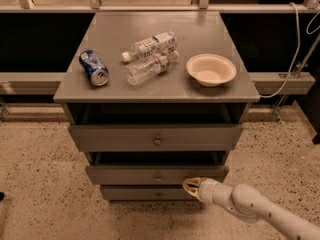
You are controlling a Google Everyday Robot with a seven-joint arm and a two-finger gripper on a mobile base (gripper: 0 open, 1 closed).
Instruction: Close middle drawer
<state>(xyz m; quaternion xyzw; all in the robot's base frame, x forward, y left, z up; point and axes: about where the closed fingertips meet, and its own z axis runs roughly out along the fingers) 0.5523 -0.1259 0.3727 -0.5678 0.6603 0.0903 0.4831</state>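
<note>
Lower right of the frame, I have the gripper (192,187) right at the front of the middle drawer (130,175), just right of its small knob (158,177); it is shut. That drawer sits low and centre, slim grey front a little way out, a dark strip above it, its inside hidden. Below it is the bottom drawer (140,193); above it, the taller top drawer (115,138). Further back, on the cabinet (165,91): a blue can (94,68) on its side, two clear bottles (151,67) lying down, and a pale bowl (211,69), bare inside.
</note>
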